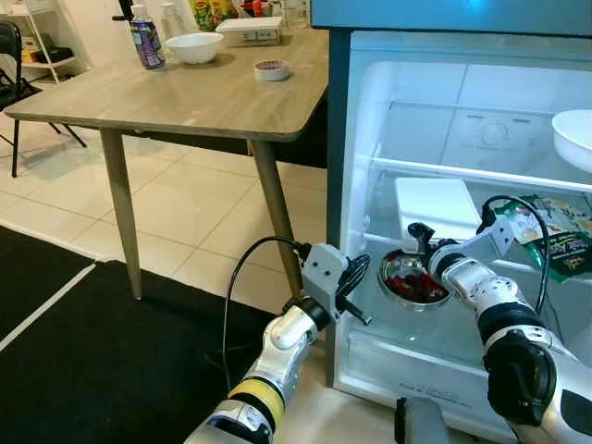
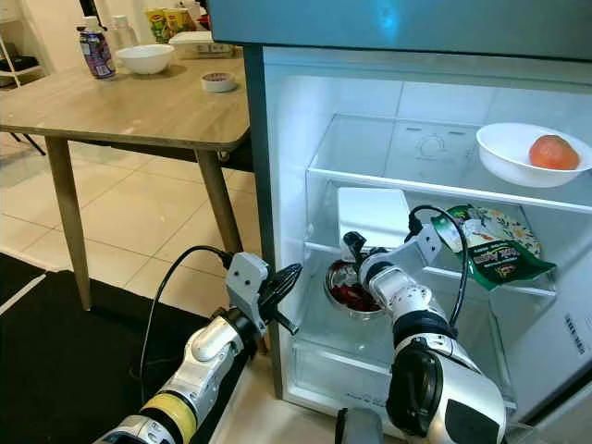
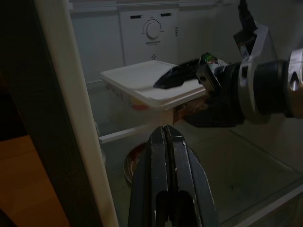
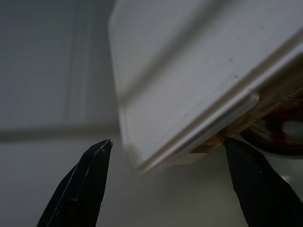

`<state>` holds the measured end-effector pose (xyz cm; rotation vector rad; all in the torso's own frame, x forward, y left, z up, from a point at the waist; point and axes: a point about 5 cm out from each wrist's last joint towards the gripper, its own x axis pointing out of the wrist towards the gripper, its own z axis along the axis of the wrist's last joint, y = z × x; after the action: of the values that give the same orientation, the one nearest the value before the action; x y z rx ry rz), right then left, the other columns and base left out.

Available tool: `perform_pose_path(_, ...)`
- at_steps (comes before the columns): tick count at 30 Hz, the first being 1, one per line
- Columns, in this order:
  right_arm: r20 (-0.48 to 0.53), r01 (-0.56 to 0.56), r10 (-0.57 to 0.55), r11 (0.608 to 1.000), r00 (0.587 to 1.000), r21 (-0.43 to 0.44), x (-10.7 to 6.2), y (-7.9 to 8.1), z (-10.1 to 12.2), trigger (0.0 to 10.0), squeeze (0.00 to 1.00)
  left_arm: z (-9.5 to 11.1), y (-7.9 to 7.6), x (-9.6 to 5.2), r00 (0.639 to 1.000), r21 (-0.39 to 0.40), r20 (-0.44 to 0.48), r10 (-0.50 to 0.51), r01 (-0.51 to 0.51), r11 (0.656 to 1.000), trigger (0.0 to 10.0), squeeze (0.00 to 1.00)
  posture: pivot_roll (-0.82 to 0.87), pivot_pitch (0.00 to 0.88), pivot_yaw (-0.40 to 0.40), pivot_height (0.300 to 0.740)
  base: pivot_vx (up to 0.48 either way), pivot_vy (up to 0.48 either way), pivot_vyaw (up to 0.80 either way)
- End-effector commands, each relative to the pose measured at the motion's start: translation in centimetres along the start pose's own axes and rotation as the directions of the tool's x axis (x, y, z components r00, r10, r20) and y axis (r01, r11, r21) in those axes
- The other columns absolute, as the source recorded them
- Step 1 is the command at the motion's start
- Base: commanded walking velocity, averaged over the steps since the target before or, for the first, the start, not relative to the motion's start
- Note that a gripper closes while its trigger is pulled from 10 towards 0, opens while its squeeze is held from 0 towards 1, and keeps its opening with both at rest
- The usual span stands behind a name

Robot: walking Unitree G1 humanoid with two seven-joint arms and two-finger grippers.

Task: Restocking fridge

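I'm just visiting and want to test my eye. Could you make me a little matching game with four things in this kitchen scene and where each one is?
Things:
1. white bowl with a fruit
2. green snack bag
3. metal bowl
4. bottle

Places:
A. on the wooden table
B. top fridge shelf
C. lower fridge shelf, below the white box
D. middle fridge shelf, right side

Pairs: 1-B, 2-D, 3-C, 4-A

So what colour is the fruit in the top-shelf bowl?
Orange-red fruit in a white bowl; right eye view shows it best.
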<state>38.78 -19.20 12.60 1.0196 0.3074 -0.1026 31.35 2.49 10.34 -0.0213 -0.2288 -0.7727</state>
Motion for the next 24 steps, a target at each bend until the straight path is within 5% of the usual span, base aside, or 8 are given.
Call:
perform_pose_path(1, 0.031, -0.036, 0.036, 0.999, 0.999, 0.016, 0.1, 1.0, 0.5, 10.0, 0.00, 0.3, -1.4, 0.8, 0.999, -0.034, 0.032, -0.016, 0.017, 0.999, 10.0, 0.00, -0.06, 0.000, 0.044, 0.381, 0.000, 0.000, 0.00)
perform_pose_path(13, -0.054, -0.124, 0.120, 0.990, 0.991, -0.074, 0.0, 1.1, -0.5, 10.0, 0.00, 0.3, -1.3, 0.8, 0.999, -0.032, 0.031, -0.014, 0.015, 0.999, 10.0, 0.00, -0.06, 0.000, 0.042, 0.381, 0.000, 0.000, 0.00)
perform_pose_path(19, -0.151, -0.276, 0.244, 0.926, 0.958, -0.258, -0.5, 0.6, -0.7, 10.0, 0.00, 0.4, -1.4, 0.8, 0.999, -0.032, 0.033, -0.016, 0.017, 0.999, 10.0, 0.00, -0.06, 0.000, 0.042, 0.381, 0.000, 0.000, 0.00)
perform_pose_path(24, -0.134, -0.360, 0.335, 0.895, 0.932, -0.264, -1.3, -0.6, 0.8, 10.0, 0.00, 0.4, -1.4, 0.8, 0.999, -0.031, 0.035, -0.017, 0.018, 0.999, 10.0, 0.00, -0.06, 0.000, 0.042, 0.381, 0.000, 0.000, 0.00)
